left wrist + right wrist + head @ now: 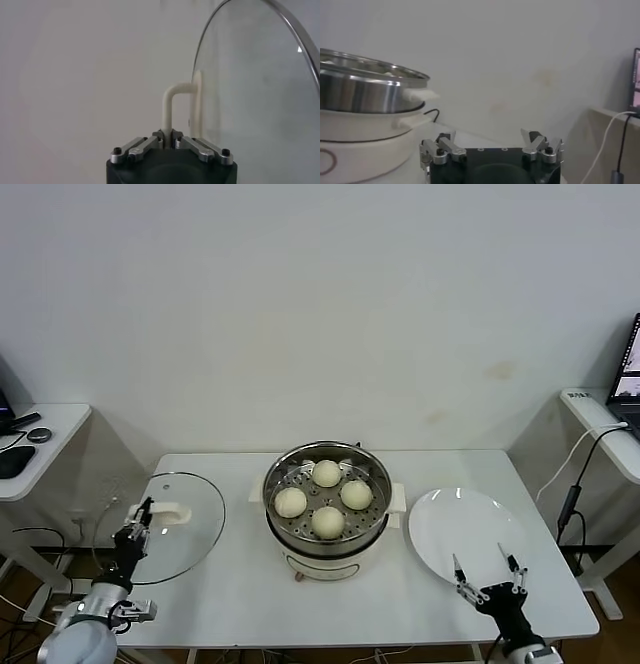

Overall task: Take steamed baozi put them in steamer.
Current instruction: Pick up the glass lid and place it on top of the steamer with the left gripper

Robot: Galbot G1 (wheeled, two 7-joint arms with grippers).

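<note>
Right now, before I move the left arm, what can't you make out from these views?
- Left wrist view: the left gripper is shut on the lid handle; the glass lid runs off the frame edge, steamer out of view.
- Right wrist view: the steamer wall hides the baozi; the plate lies below the camera, unseen.
- Head view: steamer rim and tray hide the pot's inside below the baozi; right gripper open.

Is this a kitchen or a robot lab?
Probably a lab or test room, not a kitchen: a plain white table against a bare wall, side desks with cables and a laptop, and only a steamer, its lid and a plate set out.
</note>
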